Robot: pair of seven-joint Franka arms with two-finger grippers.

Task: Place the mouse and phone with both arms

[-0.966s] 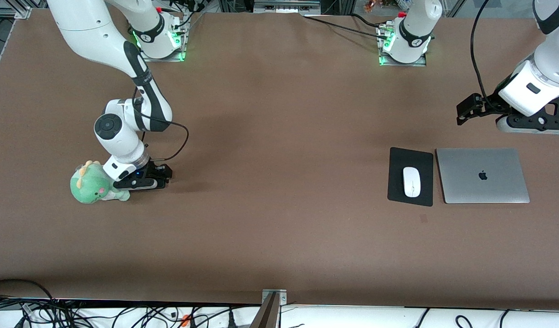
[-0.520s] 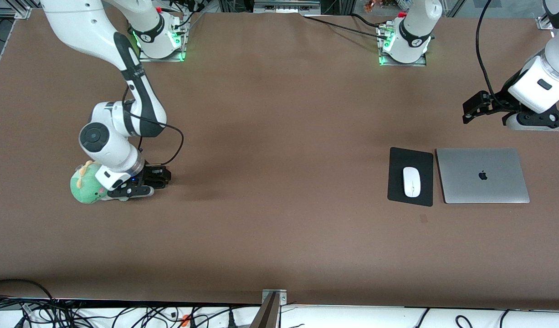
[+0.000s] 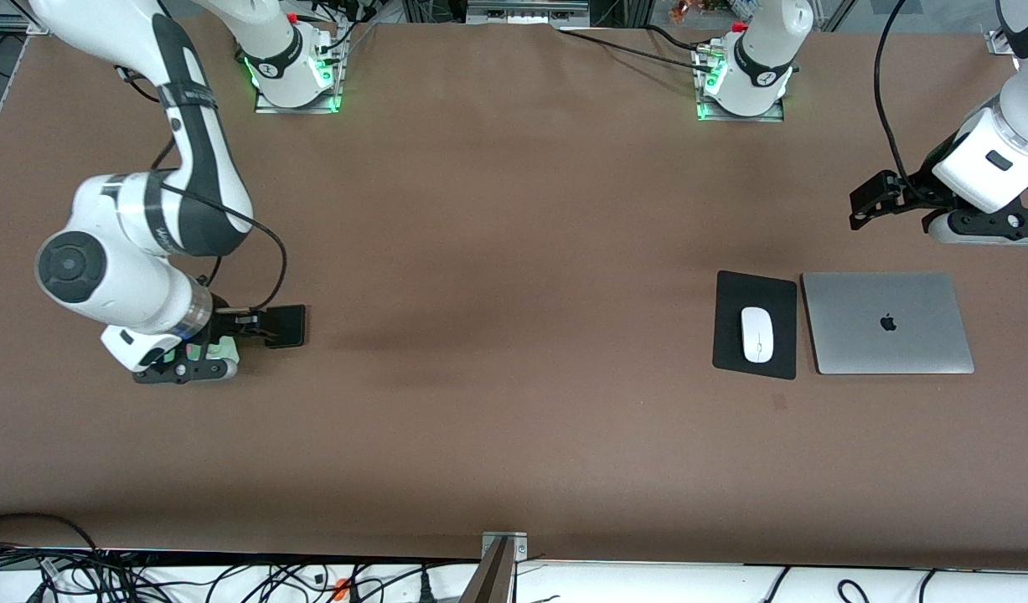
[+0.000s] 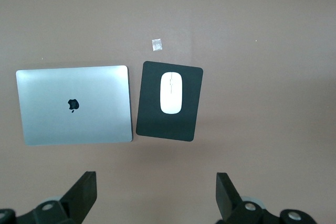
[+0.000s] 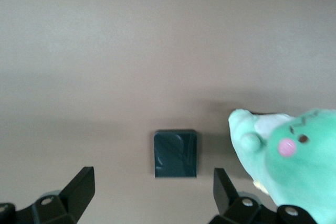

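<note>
My right gripper [image 5: 152, 192] hangs with its fingers spread wide and empty over the phone [image 5: 176, 153], which lies flat on the table just beside the green plush toy [image 5: 286, 156] at the right arm's end. My left gripper [image 4: 156, 195] is just as wide and empty, up over bare table near the closed laptop [image 3: 888, 322]. The mouse [image 3: 756, 334] sits on the black mouse pad [image 3: 736, 289] beside that laptop, so I judge both items placed and only the retreat left.

A high front camera faces the arm bases across the worktop [image 3: 514, 251]. Each wrist camera looks straight down: left shares the mouse [image 4: 171, 93], right the phone [image 5: 176, 153].
</note>
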